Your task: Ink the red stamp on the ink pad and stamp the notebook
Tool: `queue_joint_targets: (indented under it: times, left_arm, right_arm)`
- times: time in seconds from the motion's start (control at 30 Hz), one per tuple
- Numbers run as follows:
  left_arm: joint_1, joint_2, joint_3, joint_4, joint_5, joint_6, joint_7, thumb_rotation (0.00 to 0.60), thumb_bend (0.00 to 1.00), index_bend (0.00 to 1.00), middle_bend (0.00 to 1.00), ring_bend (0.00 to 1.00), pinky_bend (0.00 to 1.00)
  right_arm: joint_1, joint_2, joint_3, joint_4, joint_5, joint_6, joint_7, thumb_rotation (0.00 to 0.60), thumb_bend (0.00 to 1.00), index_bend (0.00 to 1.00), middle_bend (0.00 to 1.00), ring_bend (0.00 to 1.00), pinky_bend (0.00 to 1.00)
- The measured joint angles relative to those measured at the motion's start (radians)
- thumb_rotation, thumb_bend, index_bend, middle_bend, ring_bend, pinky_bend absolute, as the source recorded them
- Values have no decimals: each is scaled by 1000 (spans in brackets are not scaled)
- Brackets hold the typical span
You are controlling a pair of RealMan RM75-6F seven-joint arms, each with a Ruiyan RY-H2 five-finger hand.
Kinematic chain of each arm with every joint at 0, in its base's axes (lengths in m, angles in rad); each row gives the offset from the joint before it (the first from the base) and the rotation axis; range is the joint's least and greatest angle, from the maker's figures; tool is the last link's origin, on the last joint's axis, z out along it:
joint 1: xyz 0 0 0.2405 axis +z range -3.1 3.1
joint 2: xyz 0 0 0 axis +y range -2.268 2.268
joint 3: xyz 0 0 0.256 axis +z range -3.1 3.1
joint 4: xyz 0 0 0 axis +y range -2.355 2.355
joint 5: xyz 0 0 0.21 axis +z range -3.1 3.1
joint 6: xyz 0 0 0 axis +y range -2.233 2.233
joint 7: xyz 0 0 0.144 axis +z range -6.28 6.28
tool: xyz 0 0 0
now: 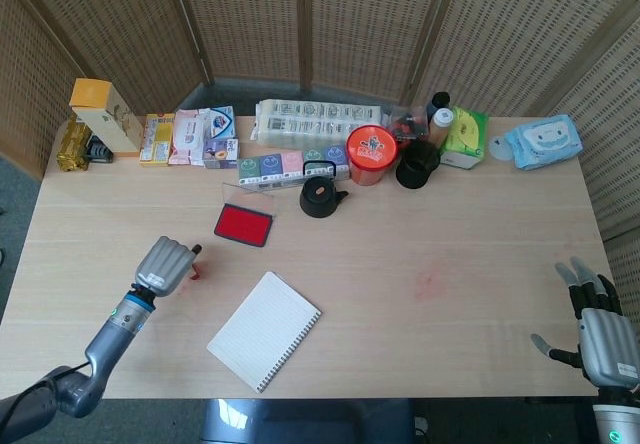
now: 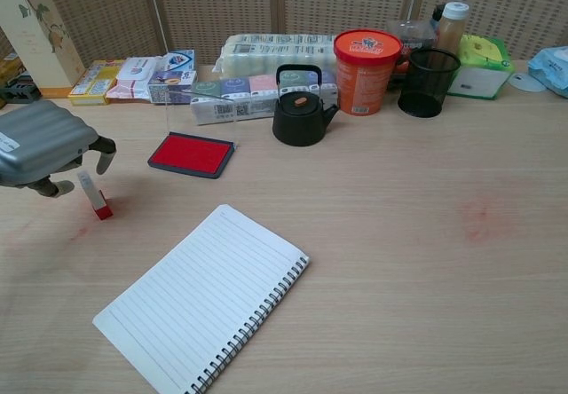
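Note:
The red stamp [image 2: 96, 197], with a white handle and a red base, stands on the table left of the open lined notebook [image 2: 200, 301] [image 1: 265, 330]. My left hand [image 2: 44, 150] [image 1: 165, 264] hovers over the stamp's top, which lies between the thumb and a curled finger with small gaps showing; I see no grip. In the head view only a red sliver of the stamp [image 1: 195, 273] shows beside the hand. The red ink pad [image 2: 191, 154] [image 1: 243, 225] lies open behind the notebook. My right hand [image 1: 597, 329] hovers at the table's right front edge, fingers spread, holding nothing.
A black kettle [image 2: 297, 110] stands just right of the ink pad, with a red tub [image 2: 366, 57] and a black mesh cup [image 2: 428, 82] beyond it. Boxes and packets [image 2: 257, 88] line the back edge. A faint red stain [image 2: 477, 216] marks the table.

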Motion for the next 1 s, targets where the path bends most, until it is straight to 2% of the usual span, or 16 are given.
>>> queue_joint_targets:
  times: [0.43, 1.0]
  left_arm:
    - [-8, -16, 6, 13, -13, 2, 14, 600, 279, 559, 1000, 1000, 1000]
    - [-13, -34, 13, 31, -23, 7, 18, 600, 378, 609, 1000, 1000, 1000]
  right_arm:
    - [2, -1, 0, 1, 3, -1, -2, 600, 26, 0, 0, 0, 0]
    - [3, 1, -2, -1, 4, -2, 0, 600, 27, 0, 0, 0, 0]
